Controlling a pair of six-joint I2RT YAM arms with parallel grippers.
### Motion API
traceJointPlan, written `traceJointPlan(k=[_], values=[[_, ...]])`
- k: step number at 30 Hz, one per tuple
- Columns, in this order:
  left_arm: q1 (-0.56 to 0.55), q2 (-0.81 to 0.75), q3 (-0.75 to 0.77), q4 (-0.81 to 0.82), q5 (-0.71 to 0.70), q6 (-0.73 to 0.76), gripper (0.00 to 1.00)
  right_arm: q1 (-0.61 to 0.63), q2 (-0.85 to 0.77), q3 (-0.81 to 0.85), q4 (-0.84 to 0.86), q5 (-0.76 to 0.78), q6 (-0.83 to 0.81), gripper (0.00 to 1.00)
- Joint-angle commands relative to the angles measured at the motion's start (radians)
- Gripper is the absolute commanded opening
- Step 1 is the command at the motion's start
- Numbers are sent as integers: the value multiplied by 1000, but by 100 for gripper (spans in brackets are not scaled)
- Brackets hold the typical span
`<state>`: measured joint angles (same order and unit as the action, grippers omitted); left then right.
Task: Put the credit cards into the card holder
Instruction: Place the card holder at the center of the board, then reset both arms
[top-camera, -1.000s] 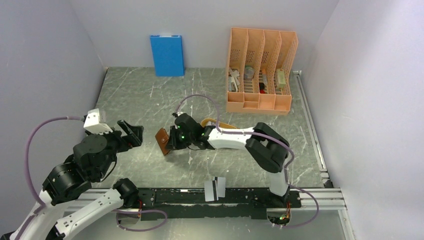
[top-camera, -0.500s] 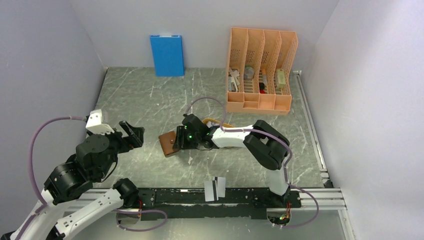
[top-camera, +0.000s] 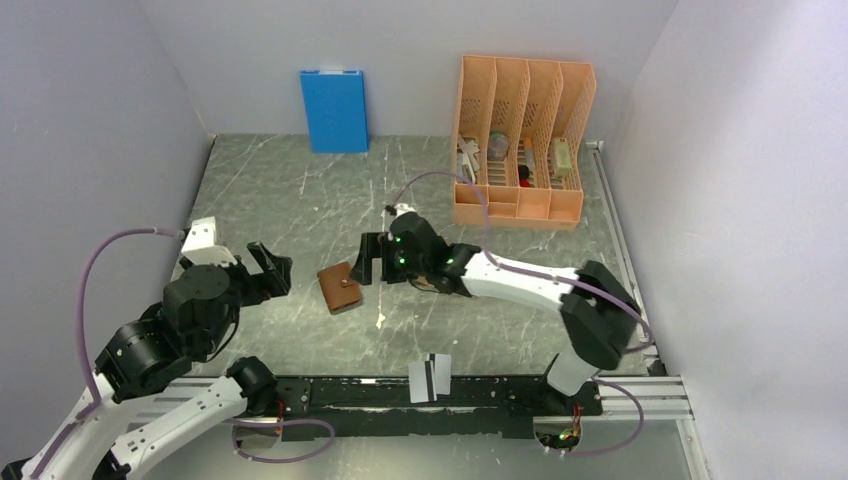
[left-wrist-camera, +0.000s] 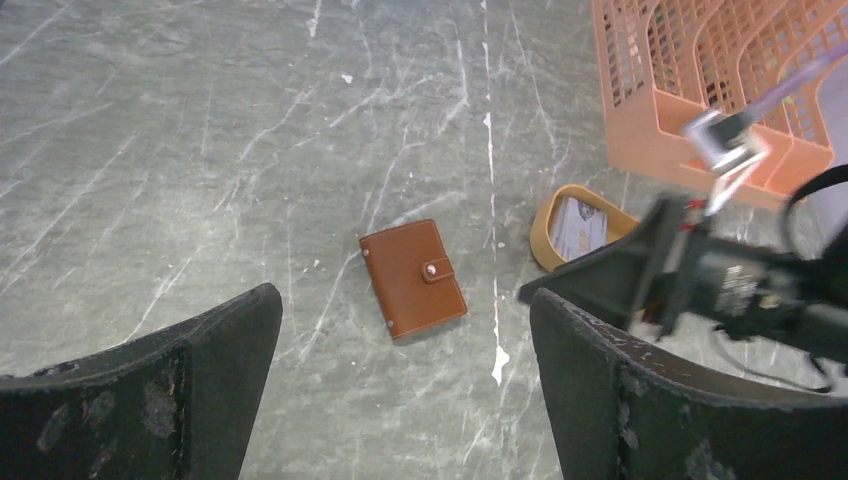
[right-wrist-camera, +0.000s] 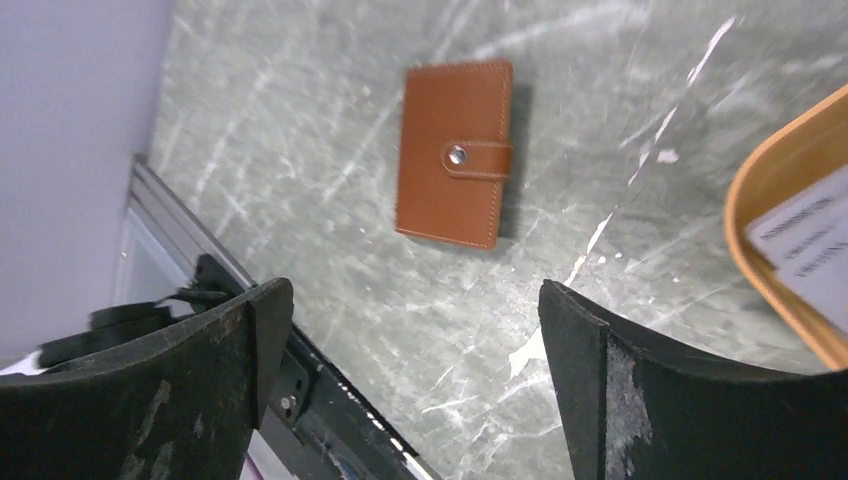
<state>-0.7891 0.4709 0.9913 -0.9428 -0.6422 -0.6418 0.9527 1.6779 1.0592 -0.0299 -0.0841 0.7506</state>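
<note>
observe the left gripper (top-camera: 270, 270) over the left part of the table (top-camera: 290, 190), above the surface. its two fingers (left-wrist-camera: 150, 400) are spread wide and grasp nothing; the left wrist view shows the card holder on the table between them.

note the blue box (top-camera: 334, 110) standing upright against the back wall at the far edge, left of centre.

locate the card holder (top-camera: 340, 288) lying flat near the centre of the table, between the two grippers and touching neither. it is folded shut, with the strap fastened and the round snap button (right-wrist-camera: 457, 154) facing up.

observe the right gripper (top-camera: 370, 258) just beside the card holder, on its right, above the table. its fingers (right-wrist-camera: 640, 400) are spread wide and grasp nothing. in the right wrist view the card holder lies beyond the fingertips, apart from both.

find the flat pale object with a black stripe (top-camera: 430, 377), at the near edge of the table. it rests on the black rail (top-camera: 340, 390) about midway along the edge, well apart from the card holder.

check the orange oval tray (left-wrist-camera: 543, 228) to the right of the card holder, near it but not touching. pale credit cards (left-wrist-camera: 580, 222) lie inside it. in the top view the right arm covers most of the tray.

note the tall orange file rack (top-camera: 520, 205) at the far right corner; the small items in its compartments are too small to tell.
</note>
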Motion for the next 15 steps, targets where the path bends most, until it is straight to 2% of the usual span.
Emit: traceJointPlan(k=[1, 4, 10, 15], values=[[-1, 21, -8, 39, 87, 60, 98, -7, -170, -5, -122, 153, -106, 98], [-1, 40, -31, 91, 174, 70, 98, -12, -288, -44, -195, 269, -136, 100], [-1, 82, -59, 182, 269, 51, 98, -11, -577, -123, -392, 742, 5, 100], [-1, 123, -46, 249, 313, 90, 98, -11, -754, -66, -522, 931, -73, 100]])
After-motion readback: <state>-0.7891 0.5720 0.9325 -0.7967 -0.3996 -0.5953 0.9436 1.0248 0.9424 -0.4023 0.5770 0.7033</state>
